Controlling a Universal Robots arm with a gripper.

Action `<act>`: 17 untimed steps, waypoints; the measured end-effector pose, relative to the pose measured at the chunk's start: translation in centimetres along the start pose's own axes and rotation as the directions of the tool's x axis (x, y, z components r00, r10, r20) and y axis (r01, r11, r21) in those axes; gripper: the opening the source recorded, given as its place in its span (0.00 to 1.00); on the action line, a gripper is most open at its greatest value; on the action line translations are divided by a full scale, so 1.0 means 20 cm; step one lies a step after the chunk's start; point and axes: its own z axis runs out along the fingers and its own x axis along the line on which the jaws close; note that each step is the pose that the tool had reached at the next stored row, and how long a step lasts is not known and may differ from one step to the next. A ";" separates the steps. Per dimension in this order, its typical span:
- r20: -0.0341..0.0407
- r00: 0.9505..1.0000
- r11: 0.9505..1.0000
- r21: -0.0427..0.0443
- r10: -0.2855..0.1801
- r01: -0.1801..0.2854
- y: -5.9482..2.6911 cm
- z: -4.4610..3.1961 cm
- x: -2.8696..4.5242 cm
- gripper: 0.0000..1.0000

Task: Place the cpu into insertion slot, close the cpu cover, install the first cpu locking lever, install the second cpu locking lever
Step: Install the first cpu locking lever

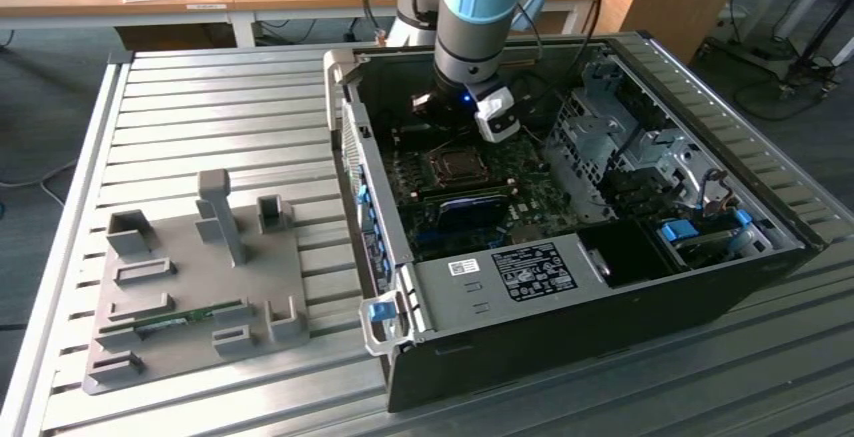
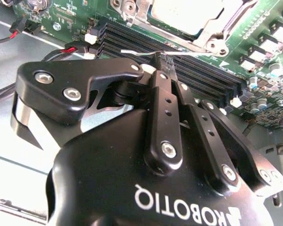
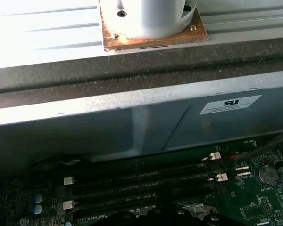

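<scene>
Slats run along the metal table [image 1: 200, 107], and at the exterior view's left a grey fixture plate [image 1: 200, 292] with upright blocks lies on it. To the right, in the middle of the frame, stands the open computer case [image 1: 534, 347], and the blue and grey arm [image 1: 474, 7] hangs into it from the upper middle. Under the arm, on the green motherboard [image 1: 547, 197], the cpu [image 1: 458, 165] sits in its socket as a small square. In the second wrist view the cpu [image 2: 184, 12] looks flat, pale and silvery. The cpu cover [image 2: 144, 12], a thin metal frame, lies around it, so the chip shows through the window. The gripper [image 2: 161, 59] has its black fingers pressed together at the tips and pinches the locking lever [image 2: 137, 51], a thin bright wire just beside the black memory slots [image 2: 203, 70]. In the first wrist view these slots lie next to the grey case wall [image 3: 132, 127].
</scene>
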 end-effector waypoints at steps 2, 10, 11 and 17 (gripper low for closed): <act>0.000 1.000 1.000 0.000 0.000 0.000 0.000 0.002 -0.003 0.11; 0.000 1.000 1.000 0.000 0.000 0.000 0.000 0.010 -0.020 0.11; 0.000 1.000 1.000 0.000 0.000 0.000 0.000 0.011 -0.022 0.11; 0.000 1.000 1.000 -0.001 0.000 0.000 0.002 0.016 -0.023 0.11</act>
